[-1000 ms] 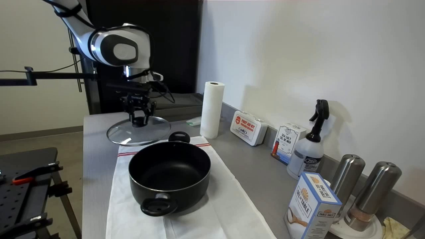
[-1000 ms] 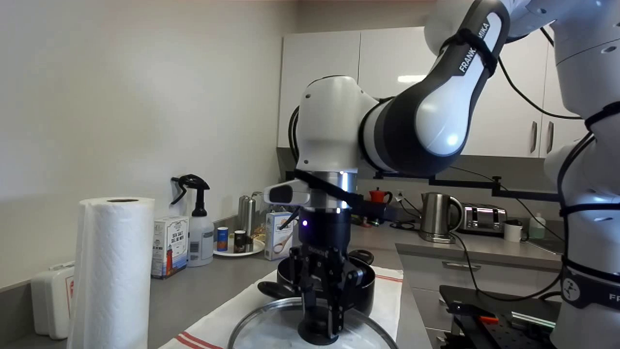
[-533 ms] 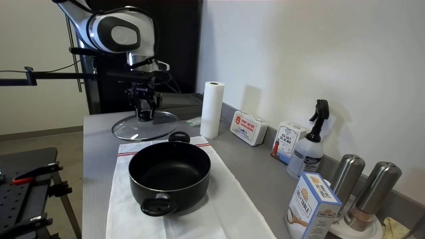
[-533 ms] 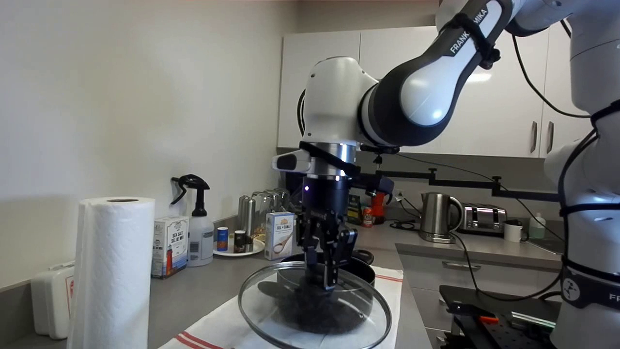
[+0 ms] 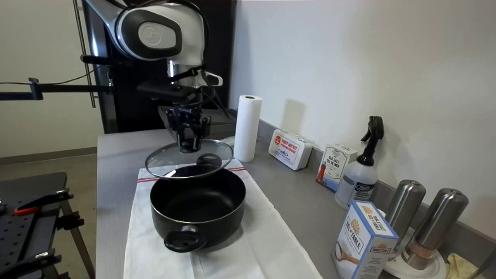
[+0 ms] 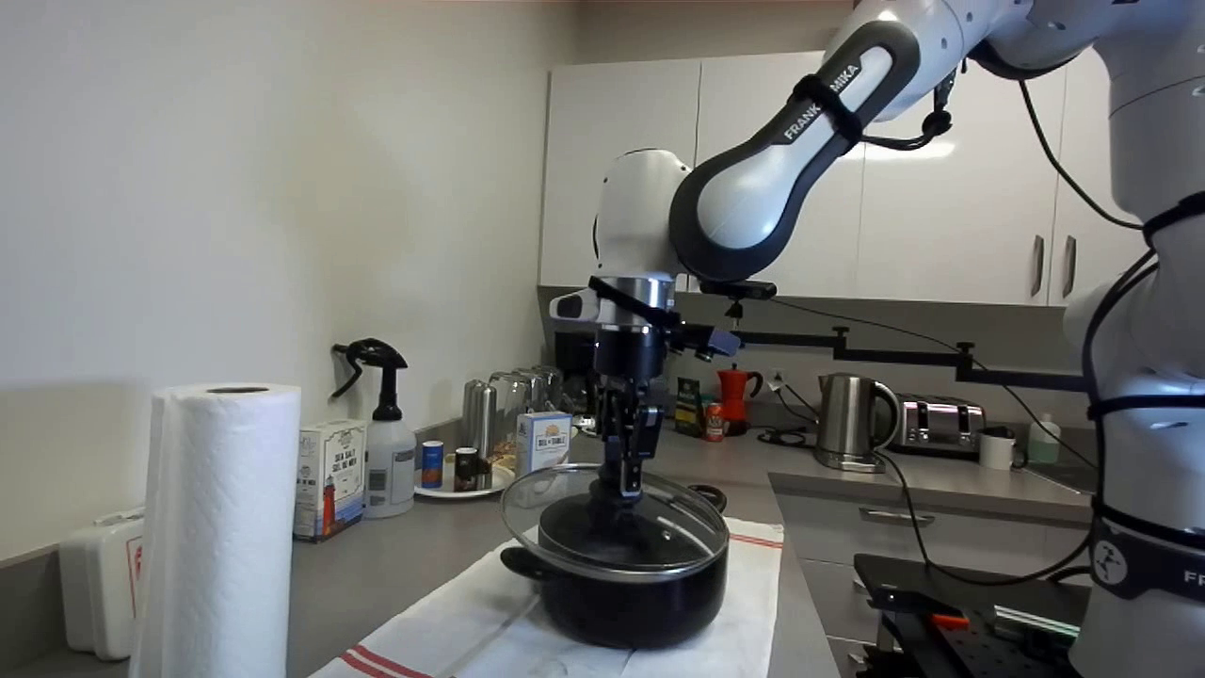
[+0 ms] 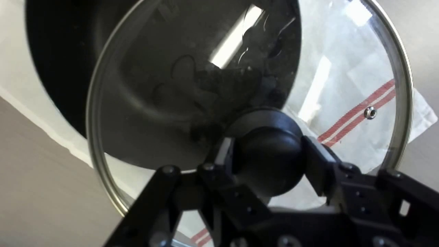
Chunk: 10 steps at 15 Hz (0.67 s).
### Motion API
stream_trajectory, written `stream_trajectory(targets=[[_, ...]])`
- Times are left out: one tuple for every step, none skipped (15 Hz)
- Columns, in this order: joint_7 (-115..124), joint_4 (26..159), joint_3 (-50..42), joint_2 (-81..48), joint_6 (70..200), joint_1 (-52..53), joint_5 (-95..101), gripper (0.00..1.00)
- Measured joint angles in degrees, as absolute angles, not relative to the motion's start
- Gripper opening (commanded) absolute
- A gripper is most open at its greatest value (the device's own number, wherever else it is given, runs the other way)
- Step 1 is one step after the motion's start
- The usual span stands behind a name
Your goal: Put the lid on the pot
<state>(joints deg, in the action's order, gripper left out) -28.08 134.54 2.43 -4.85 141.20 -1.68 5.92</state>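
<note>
Gripper [image 5: 189, 143]: fingers [image 7: 319, 168] clamped on both sides of the knob [image 7: 269, 159] of the glass lid [image 5: 186, 162]. Lid: held aloft, at about twelve o'clock of the pot [image 5: 215, 232] in an exterior view, overlapping its far rim. Pot: black, two-handled, on white cloth [image 5: 267, 240]. Paper towel roll [image 5: 248, 130]: upright, at the pot's one o'clock. First aid kit [image 5: 288, 150]: two o'clock.

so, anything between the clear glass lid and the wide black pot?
Nothing visible. The black two-finger gripper holds the clear glass lid by its round black knob, only partly over the wide black pot; no object shows between them.
</note>
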Motion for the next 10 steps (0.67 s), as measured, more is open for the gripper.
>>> stream_trajectory(targets=[[-28.08,134.11,1.58,-5.08,141.0,-2.38,5.44,0.26],[-28.08,133.66,0.83,-5.31,140.79,-3.07,4.76,0.26],[-28.09,133.19,0.19,-5.57,140.55,-3.68,4.04,0.26],[-28.09,132.72,-0.33,-5.89,140.29,-4.29,3.25,0.26],[-28.1,132.3,-0.78,-6.24,140.14,-4.82,2.42,0.26],[-28.1,131.92,-1.16,-6.61,140.08,-5.27,1.7,0.26],[-28.1,131.59,-1.44,-6.97,140.07,-5.71,1.09,0.26],[-28.1,131.28,-1.68,-7.37,140.07,-6.08,0.54,0.26],[-28.1,131.03,-1.84,-7.76,140.07,-6.42,-0.04,0.26],[-28.09,130.81,-1.97,-8.14,140.07,-6.71,-0.49,0.26]])
